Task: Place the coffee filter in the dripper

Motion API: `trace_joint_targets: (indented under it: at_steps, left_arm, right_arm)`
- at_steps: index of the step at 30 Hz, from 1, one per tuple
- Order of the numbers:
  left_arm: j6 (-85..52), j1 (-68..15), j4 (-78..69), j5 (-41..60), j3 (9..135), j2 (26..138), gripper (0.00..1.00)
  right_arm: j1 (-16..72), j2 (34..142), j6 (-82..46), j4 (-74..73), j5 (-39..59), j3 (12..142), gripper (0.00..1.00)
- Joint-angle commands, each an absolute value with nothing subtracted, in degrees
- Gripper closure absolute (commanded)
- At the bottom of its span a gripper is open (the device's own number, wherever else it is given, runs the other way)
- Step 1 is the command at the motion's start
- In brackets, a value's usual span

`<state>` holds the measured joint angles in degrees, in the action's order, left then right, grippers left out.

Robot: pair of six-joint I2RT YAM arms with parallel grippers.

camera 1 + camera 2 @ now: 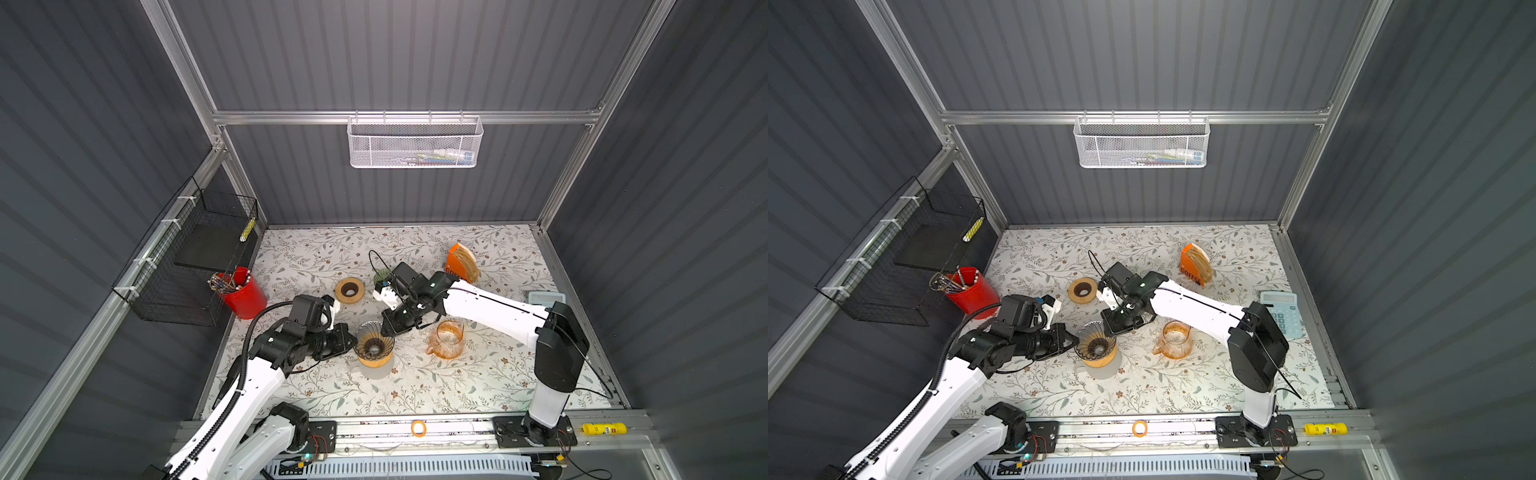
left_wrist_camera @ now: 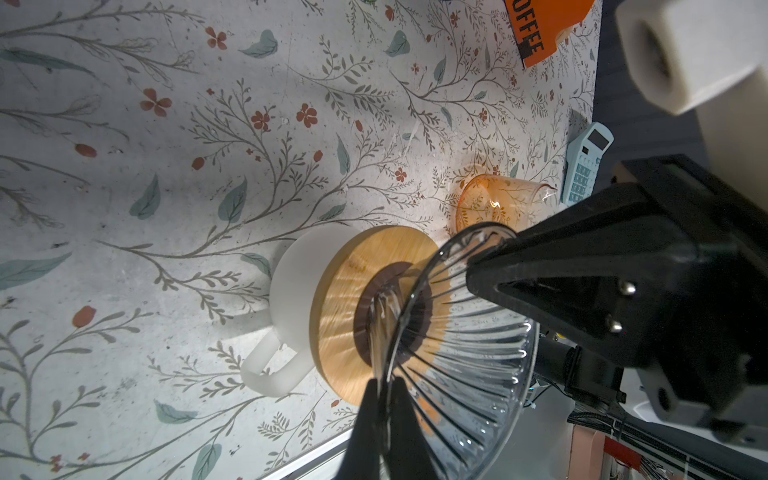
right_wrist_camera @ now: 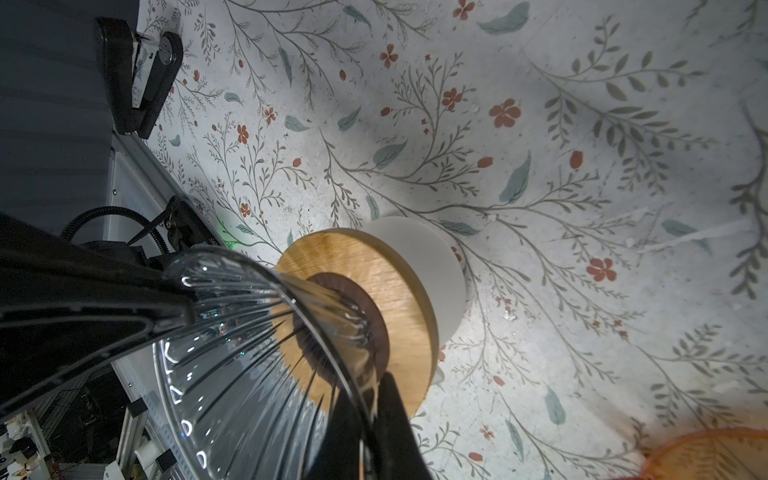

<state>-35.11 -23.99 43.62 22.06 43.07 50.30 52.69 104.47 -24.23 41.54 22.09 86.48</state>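
Pinching the dripper (image 1: 373, 344) rim, left gripper (image 2: 384, 395) and right gripper (image 3: 368, 399) clamp it (opposite sides).

Right arm (image 1: 494, 309) hides most of the calculator (image 1: 545, 296) in a top view; wrist views crop dripper (image 2: 465, 357)

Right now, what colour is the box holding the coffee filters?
The filter box is orange with dark lettering, clearest in a top view.

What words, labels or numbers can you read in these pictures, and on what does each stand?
"COFFEE": on the orange filter holder.
Calculator keys: too small to read.
Yellow tube label: too blurred to read.
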Motion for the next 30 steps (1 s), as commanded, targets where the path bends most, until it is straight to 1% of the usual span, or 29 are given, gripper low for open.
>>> trace_joint_targets:
  at_steps: [1,9,12,13,26,30]
  left_arm:
    - [-34.75,-24.86,51.06,19.34,40.56,51.68,0.93]
    - [-34.37,-24.87,51.06,19.26,41.43,52.03,0.93]
    - [-34.14,-24.87,51.37,19.31,42.41,52.08,0.93]
    - [-34.10,-24.87,51.49,17.42,42.69,52.11,0.93]
    - [-33.41,-24.86,52.40,16.35,44.89,51.16,0.92]
    - [-33.23,-24.87,51.62,17.10,45.21,50.91,0.90]
  right_arm:
    - [53.04,107.75,-24.33,42.25,19.78,84.26,1.00]
    - [53.09,107.25,-24.16,42.45,19.78,85.16,1.00]
    - [53.04,106.99,-24.08,42.61,19.78,85.81,0.98]
    - [53.09,106.95,-24.01,42.67,19.78,86.10,0.98]
    - [53.09,106.48,-23.35,43.83,19.80,88.40,0.84]
    - [53.08,106.18,-23.33,44.03,19.78,88.72,0.80]
